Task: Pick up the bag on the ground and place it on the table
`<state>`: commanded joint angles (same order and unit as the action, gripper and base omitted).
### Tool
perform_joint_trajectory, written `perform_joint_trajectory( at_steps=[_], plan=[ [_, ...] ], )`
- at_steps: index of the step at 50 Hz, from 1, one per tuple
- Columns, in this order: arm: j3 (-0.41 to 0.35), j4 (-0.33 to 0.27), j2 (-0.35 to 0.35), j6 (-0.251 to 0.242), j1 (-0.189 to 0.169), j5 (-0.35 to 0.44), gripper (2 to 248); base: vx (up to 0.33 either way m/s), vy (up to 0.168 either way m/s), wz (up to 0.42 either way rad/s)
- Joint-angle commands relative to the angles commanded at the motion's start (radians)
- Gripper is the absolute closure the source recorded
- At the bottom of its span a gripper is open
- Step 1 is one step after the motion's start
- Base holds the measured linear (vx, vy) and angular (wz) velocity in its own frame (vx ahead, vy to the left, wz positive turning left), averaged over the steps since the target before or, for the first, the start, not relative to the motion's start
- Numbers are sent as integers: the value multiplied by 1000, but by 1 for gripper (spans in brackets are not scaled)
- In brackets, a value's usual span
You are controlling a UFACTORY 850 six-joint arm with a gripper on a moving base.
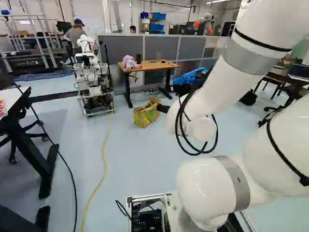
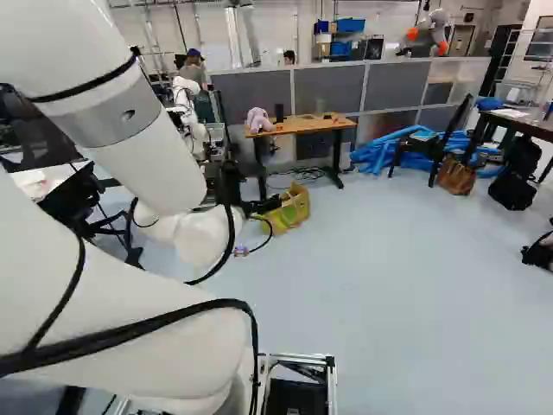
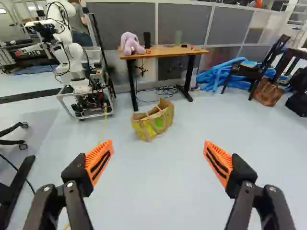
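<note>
Bag [image 3: 153, 120], yellow-green with tan handles, slumps on the floor [image 3: 168, 191]; the end effector [image 3: 159, 160] is spread wide.

There are several bags, among them one yellow-green [image 3: 154, 122] and one brown [image 3: 267, 92]; one wooden worktop [image 3: 168, 51]; one stuffed toy [image 3: 130, 44]; one yellow cable [image 1: 104, 159]; and, beside the worktop, another robot [image 3: 72, 62].

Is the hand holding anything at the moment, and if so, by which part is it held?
Nothing is held: the hand is open, and the bag rests on the floor beyond it.
</note>
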<state>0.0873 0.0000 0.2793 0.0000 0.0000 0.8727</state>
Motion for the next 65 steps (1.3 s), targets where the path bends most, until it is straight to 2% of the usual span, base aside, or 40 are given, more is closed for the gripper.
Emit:
perform_joint_trajectory(
  at_steps=[24,65],
  plan=[
    [0,0,0,0,0,0,3,118,-1,1],
    [0,0,0,0,0,0,3,223,-1,-19]
  ],
)
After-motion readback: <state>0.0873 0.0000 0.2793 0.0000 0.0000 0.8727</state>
